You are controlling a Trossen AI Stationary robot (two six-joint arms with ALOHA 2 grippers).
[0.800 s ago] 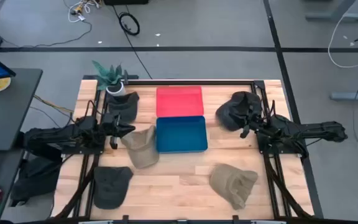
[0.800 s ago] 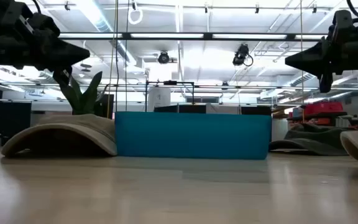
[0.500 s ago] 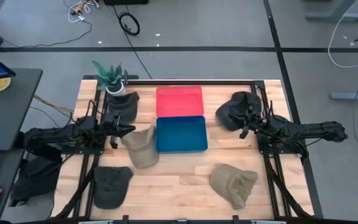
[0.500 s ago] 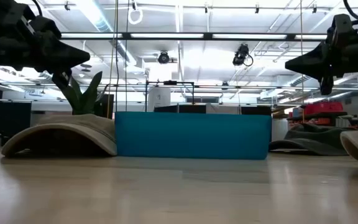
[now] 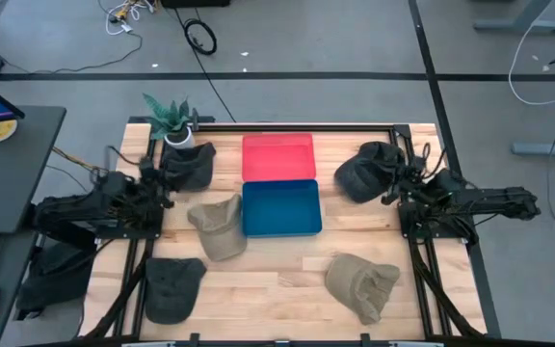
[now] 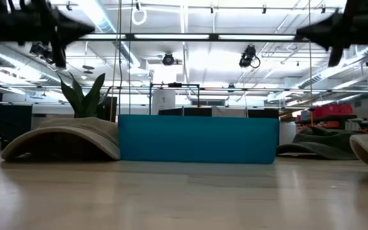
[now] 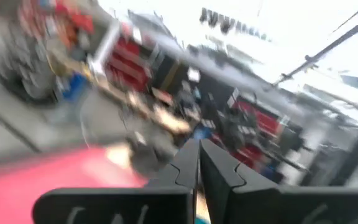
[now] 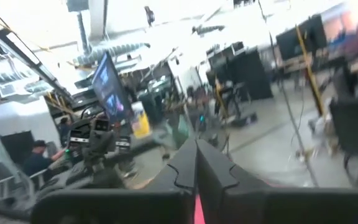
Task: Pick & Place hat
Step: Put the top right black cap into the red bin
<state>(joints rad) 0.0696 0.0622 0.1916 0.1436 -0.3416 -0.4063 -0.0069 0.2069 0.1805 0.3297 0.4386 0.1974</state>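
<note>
Five soft fabric hats spread over the pale wooden slatted table [image 5: 287, 275], none held. Khaki-tan cap [image 5: 218, 226] lying just left of the shallow blue rectangular tray [image 5: 280, 208], touching or nearly touching its edge; in the low view the same cap [image 6: 62, 139] domed against the tray's teal wall [image 6: 198, 138]. Dark grey cap [image 5: 189, 165] at the far left by the small potted green plant [image 5: 172, 120]; black cap [image 5: 366, 171] at the far right, near the right arm; dark olive cap [image 5: 172, 287] at the near left corner; crumpled tan hat [image 5: 362, 284] at the near right. Flat red rectangular tray [image 5: 277, 156] directly behind the blue one, edges touching. Left gripper [image 5: 166, 182] pulled back toward the table's left edge, above and beside the dark grey cap, fingers [image 7: 185, 169] pressed together on nothing. Right gripper [image 5: 391, 190] at the right side beside the black cap, raised, fingers [image 8: 185, 163] likewise closed and empty.
</note>
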